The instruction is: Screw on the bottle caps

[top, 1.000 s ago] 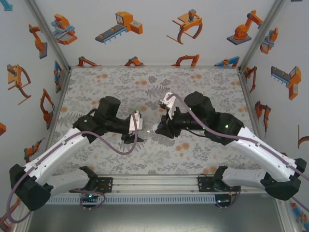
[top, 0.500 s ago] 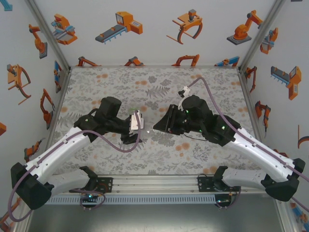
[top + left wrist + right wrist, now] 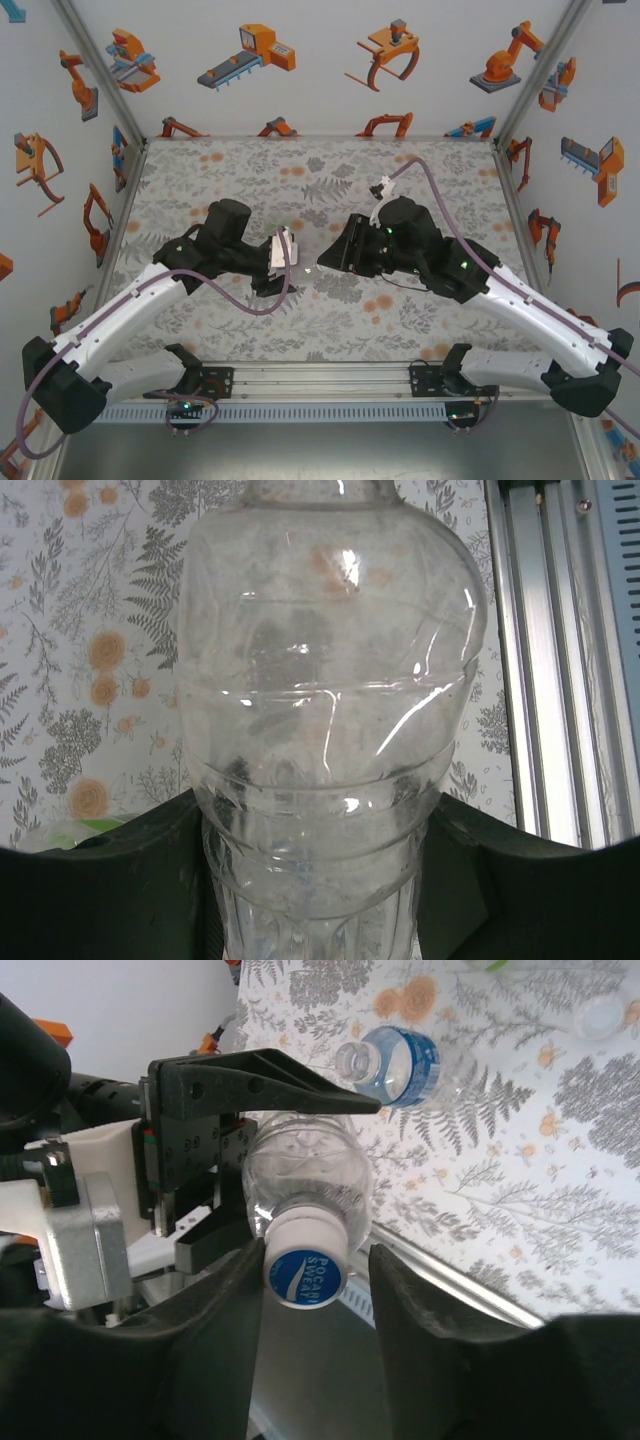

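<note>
Rolled over since a second ago, the right wrist now carries its purple cable (image 3: 425,185) arching up above the arm. The right hand (image 3: 315,1260) faces the left hand (image 3: 292,262) over the middle of the grey floral-print desk (image 3: 500,1180). The left hand's fingers are closed on the body of a clear ribbed plastic bottle (image 3: 325,710), its neck pointing at the right hand. A white round screw cap with a blue printed top (image 3: 304,1268) sits on that neck. The right hand's fingers flank the cap, one against it, a slim gap at the other, so it is not clamped. A shorter clear plastic bottle with a blue label band (image 3: 405,1065) lies uncapped on the desk beyond. A pale round plastic cap (image 3: 603,1015) lies apart from it.
</note>
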Controlling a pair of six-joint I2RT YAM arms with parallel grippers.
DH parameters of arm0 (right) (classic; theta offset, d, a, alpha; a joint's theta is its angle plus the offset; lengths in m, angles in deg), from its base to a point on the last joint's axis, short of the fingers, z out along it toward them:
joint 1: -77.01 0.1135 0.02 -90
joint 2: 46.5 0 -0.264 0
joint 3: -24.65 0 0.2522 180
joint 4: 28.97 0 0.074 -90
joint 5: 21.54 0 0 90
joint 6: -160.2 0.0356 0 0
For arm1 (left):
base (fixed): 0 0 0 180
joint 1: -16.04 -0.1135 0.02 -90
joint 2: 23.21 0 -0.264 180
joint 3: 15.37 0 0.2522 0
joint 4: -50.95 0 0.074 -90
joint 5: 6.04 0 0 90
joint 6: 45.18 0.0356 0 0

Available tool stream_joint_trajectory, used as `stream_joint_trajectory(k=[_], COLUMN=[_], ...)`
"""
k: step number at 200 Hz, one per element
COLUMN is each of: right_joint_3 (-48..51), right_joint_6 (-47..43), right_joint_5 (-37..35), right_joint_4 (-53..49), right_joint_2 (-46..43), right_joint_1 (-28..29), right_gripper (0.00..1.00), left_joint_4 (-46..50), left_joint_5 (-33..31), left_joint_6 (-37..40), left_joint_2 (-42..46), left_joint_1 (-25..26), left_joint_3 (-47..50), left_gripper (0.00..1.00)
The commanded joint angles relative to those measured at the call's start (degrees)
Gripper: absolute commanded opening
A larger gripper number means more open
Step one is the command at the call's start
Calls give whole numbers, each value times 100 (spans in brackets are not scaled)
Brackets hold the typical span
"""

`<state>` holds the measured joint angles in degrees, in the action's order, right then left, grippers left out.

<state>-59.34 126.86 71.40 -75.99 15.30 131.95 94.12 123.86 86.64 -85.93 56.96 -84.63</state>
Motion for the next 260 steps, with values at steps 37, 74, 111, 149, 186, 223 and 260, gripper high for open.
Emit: stream_joint_trajectory(k=[37, 74, 111, 149, 186, 223, 260], right_joint_3=[-75, -231, -391, -499, -875, -1287, -1266], right_joint_6=[-1772, -2680, -3844, -5120, -6545, -8155, -9091], right_joint_5=[-188, -217, 37, 433, 1227, 2219, 2380], right_joint_4=[275, 188, 188, 158, -315, -1100, -1062], right_joint_2=[-368, -483, -483, -518, -339, -35, 36], right_joint_1=[-23, -102, -98, -105, -98, -99, -90], right_gripper=[56, 56, 54, 54, 54, 54, 55], left_joint_4=[-301, -296, -295, -295, -272, -182, -133], left_joint_5=[518, 521, 510, 510, 540, 607, 659], left_joint_6=[45, 52, 56, 70, 106, 186, 235], left_joint_2=[60, 76, 98, 116, 119, 99, 94], left_joint_1=[58, 62, 59, 58, 62, 62, 61], left_joint_3=[-118, -107, -105, -100, -97, -111, -127], left_gripper=[0, 0, 0, 0, 0, 0, 0])
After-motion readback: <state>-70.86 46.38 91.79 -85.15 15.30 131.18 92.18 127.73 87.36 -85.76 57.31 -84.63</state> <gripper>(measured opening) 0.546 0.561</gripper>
